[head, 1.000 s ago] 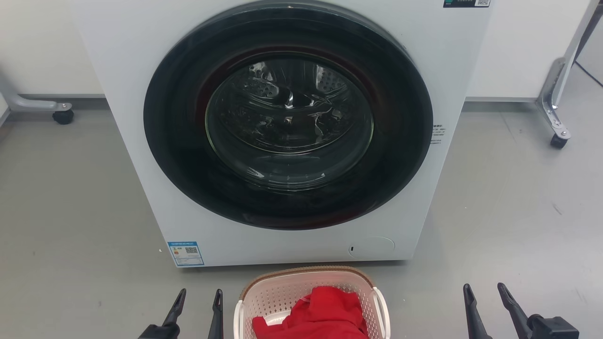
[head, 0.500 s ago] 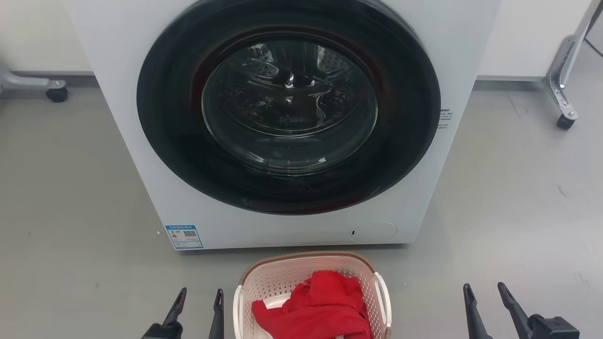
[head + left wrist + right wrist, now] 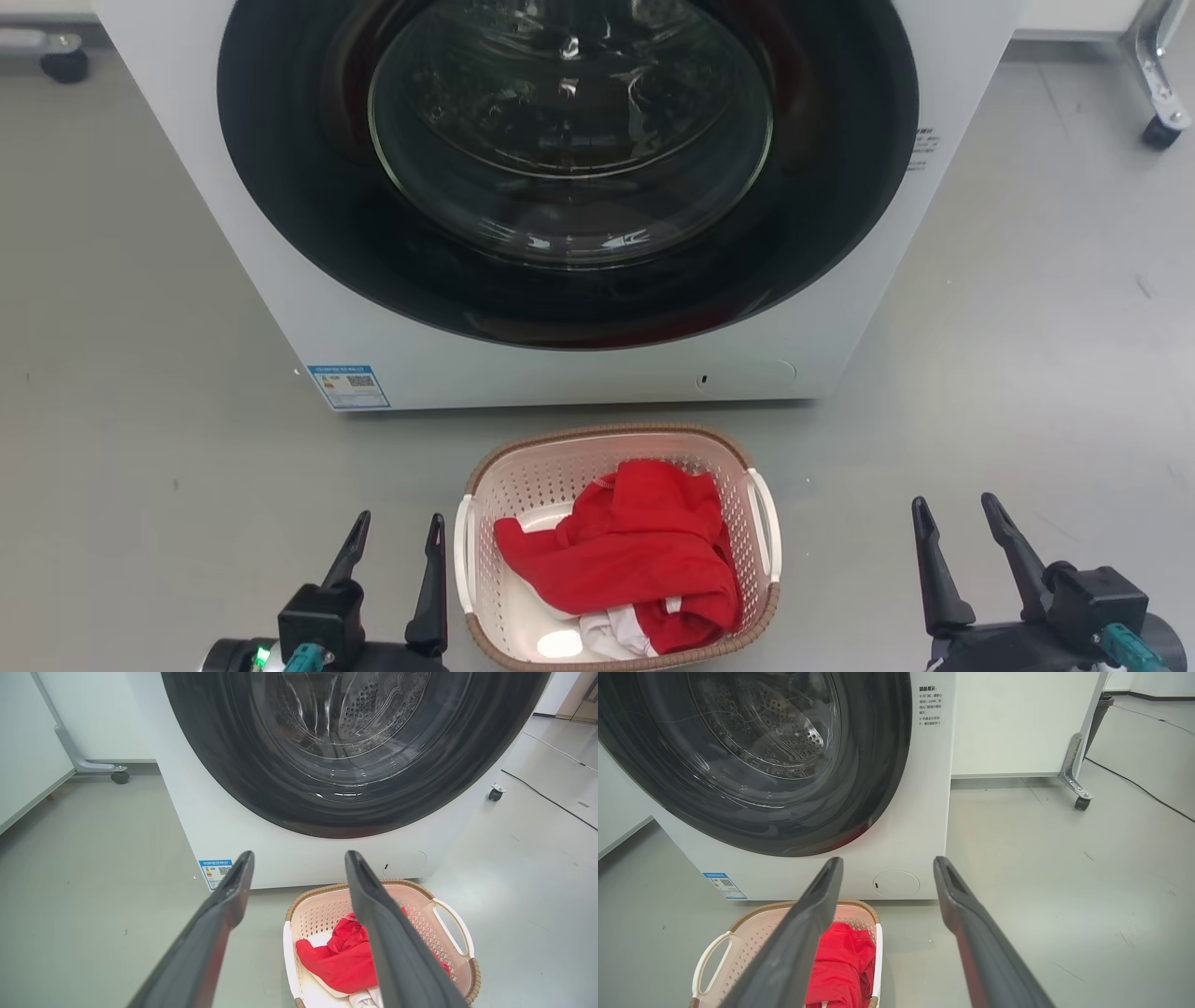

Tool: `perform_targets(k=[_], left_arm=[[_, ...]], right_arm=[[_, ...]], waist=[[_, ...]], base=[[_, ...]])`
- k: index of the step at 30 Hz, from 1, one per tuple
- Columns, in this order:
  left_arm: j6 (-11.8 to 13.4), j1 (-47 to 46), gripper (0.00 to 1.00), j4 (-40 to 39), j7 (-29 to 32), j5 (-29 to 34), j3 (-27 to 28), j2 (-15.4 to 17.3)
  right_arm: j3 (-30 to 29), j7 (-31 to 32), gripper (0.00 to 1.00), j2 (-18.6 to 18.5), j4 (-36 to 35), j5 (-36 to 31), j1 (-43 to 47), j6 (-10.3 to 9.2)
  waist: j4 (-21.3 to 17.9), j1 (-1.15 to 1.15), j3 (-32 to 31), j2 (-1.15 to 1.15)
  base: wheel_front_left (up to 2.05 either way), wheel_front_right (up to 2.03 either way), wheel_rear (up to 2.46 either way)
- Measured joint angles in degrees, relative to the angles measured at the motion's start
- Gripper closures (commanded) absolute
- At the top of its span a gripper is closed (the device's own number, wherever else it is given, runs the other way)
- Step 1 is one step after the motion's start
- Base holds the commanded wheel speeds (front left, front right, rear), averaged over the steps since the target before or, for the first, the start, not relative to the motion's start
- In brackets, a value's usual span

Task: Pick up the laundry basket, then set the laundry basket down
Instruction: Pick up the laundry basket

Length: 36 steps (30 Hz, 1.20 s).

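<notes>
On the grey floor [image 3: 140, 420], directly before a white front-loading washing machine [image 3: 579, 378], sits the laundry basket [image 3: 541, 485], a pale perforated plastic tub with a brown woven-look rim and a white handle on each side. It stands upright, near the machine's base but not touching it, with a strip of floor showing between them. Inside lies a crumpled red garment [image 3: 635, 541] that covers most of the bottom, and a bit of white cloth [image 3: 607, 637] peeks out under its near edge. The machine's round dark door [image 3: 280, 205] with its glass window [image 3: 569, 131] is shut, and a small blue label [image 3: 348, 385] is stuck at the lower left corner of the front panel. Seen from the head, the left gripper [image 3: 400, 519] is at the lower left, its two long dark fingers pointing toward the machine and spread apart with nothing between them; its inner finger is just beside the basket's left handle [image 3: 461, 551], and I cannot tell whether it touches. The right gripper [image 3: 953, 502] is at the lower right, well apart from the basket's right handle [image 3: 767, 523], its fingers likewise spread and holding nothing. Each wrist camera looks along its own parted fingers at the machine's front, with the basket low in the picture below and behind the fingers. A metal leg with a black caster wheel [image 3: 1159, 133] stands on the floor at the far right.
</notes>
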Motion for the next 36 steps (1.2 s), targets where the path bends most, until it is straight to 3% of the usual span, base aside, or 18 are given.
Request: perform_targets(k=[23,29,36], left_arm=[[0.0,-12.4,0.00,1.6,0.8,0.6,0.7,-1.1],[-0.2,-15.8,0.00,4.4,1.5,0.6,1.0,-1.1],[-2.2,-20.5,0.00,11.6,3.4,-0.1,0.9,-1.4]], right_arm=[[-0.5,0.5,0.00,0.0,0.4,-0.5,-11.2,0.53],[-0.4,1.1,0.00,0.4,2.9,-0.4,-14.7,1.12],[0.7,2.5,0.00,2.1,9.4,0.1,-19.0,2.29]], waist=[[-0.1,0.01,17.3,0.01],[-0.4,0.01,21.6,0.00],[-0.8,0.01,25.6,0.00]], base=[[0.00,0.00,0.00],[0.00,0.00,0.00],[0.00,0.00,0.00]])
